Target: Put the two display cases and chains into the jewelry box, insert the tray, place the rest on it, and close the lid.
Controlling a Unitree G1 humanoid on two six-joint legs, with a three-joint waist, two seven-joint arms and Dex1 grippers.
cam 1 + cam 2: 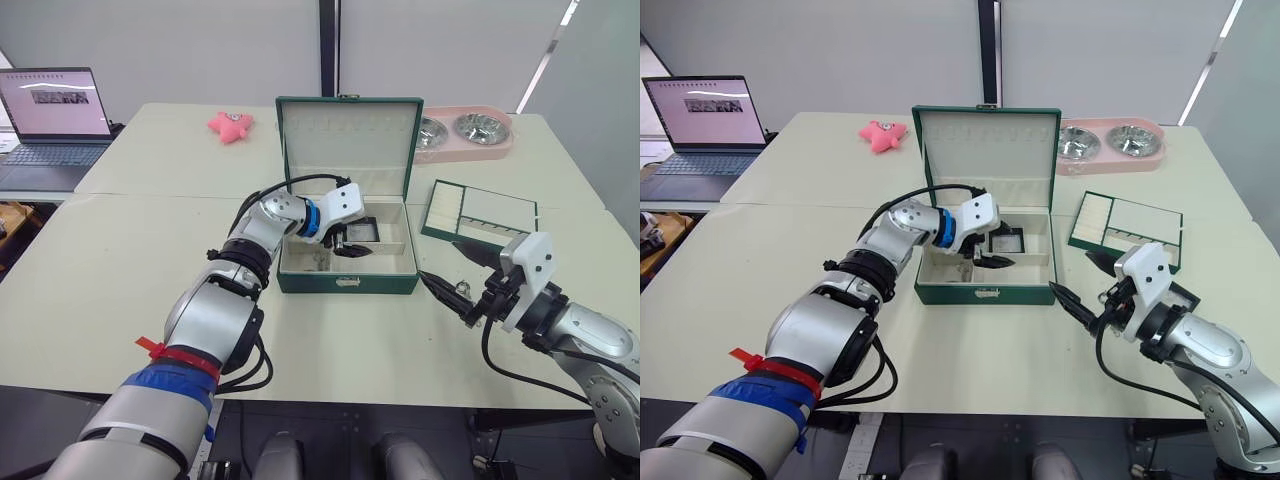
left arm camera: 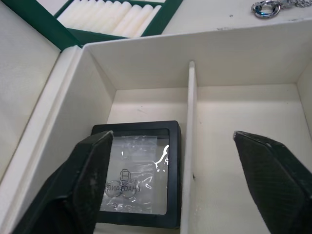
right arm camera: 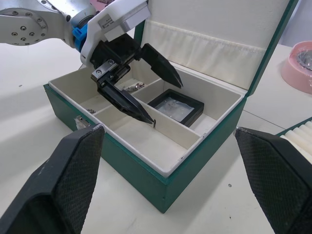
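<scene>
The jewelry box (image 1: 346,282) stands at mid-table with its lid (image 1: 348,145) upright. One display case (image 2: 139,170) lies flat in a back compartment. My left gripper (image 1: 350,245) hangs open inside the box, its fingers straddling the divider beside that case. Small silver chains (image 3: 129,88) rest in two compartments on the box's left side. Another chain (image 2: 265,7) lies on the table right of the box. My right gripper (image 1: 445,268) is open and empty, low over the table just right of the box. The tray (image 1: 480,212) sits behind it.
A pink double bowl dish (image 1: 465,135) stands behind the box at the right. A pink star toy (image 1: 230,124) lies at the back left. An open laptop (image 1: 55,120) is on the neighbouring table at far left.
</scene>
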